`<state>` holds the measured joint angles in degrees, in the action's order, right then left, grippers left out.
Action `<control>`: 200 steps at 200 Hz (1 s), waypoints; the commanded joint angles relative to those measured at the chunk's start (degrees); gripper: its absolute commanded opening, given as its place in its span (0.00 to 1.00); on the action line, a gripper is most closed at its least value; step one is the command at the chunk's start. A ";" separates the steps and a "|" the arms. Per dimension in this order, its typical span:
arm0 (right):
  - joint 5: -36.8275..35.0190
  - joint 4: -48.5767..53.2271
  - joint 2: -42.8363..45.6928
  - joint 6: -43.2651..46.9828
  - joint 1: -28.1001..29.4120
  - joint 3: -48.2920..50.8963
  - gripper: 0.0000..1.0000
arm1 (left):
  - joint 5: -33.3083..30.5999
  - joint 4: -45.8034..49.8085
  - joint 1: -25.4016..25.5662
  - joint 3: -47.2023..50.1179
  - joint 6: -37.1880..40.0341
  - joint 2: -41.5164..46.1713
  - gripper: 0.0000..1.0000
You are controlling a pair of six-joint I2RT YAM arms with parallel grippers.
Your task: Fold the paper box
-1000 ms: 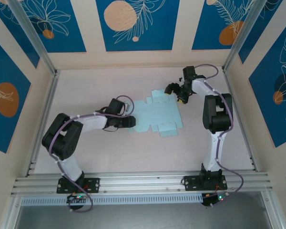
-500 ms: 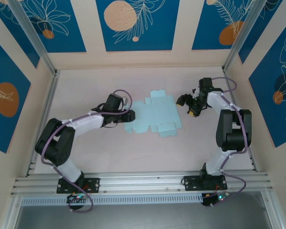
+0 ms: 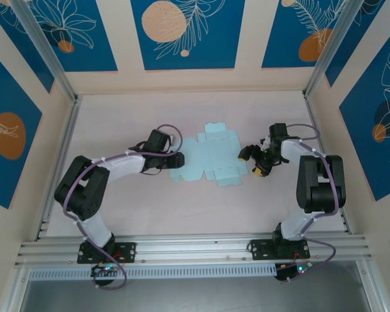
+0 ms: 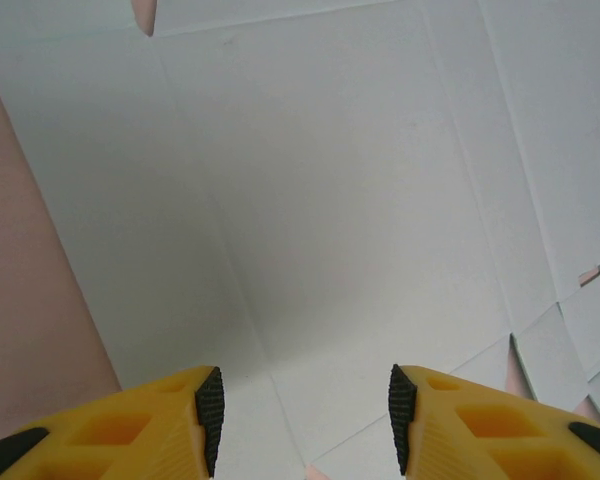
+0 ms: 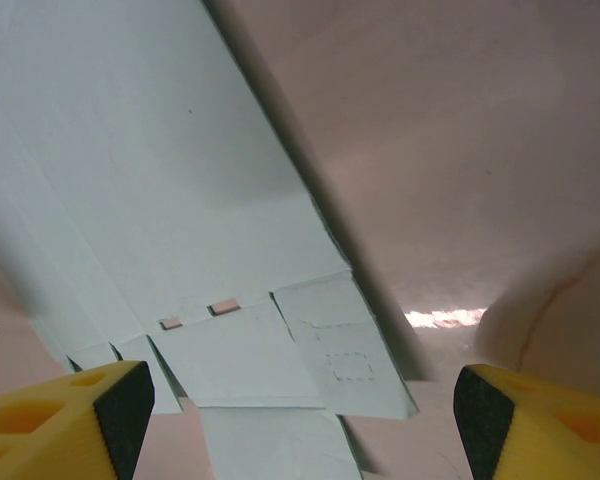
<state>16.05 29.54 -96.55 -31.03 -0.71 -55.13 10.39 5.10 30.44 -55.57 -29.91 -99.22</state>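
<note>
The flat pale-mint die-cut card paper box is lying mid pinkish desk, with the left end effector spread at its nine o'clock edge and the right end effector spread at three o'clock, so any uneven push is risking sliding or miscreasing the thin sheet.

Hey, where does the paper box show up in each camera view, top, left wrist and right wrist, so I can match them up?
Top external: the paper box, a flat sheet, lies near the middle of the picture.
Left wrist: it covers most of the picture, except a strip at the left.
Right wrist: it covers the left part, its edge running diagonally from top centre towards the lower right.
Shared landmark: the pale pink table bordering the sheet.
</note>
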 commanded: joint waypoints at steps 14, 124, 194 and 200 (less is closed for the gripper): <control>5.72 -4.83 -3.98 -0.88 0.36 -0.86 0.80 | -1.08 -0.64 0.08 -0.94 0.20 -2.84 0.48; 22.22 -13.40 -2.97 -2.31 -0.71 -4.38 0.73 | 0.24 -2.66 0.32 0.86 -0.94 -6.60 0.47; 3.80 -0.31 -6.32 5.02 3.92 -13.35 0.46 | -0.19 -2.47 0.28 1.95 -1.09 -3.79 0.48; 2.16 0.38 -6.15 5.52 4.58 -14.02 0.43 | -0.28 -2.58 0.33 2.09 -1.17 -3.38 0.48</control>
<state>25.91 23.70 -102.15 -29.12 1.56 -66.00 10.02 0.58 30.55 -55.35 -30.13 -103.66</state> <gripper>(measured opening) 0.477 0.475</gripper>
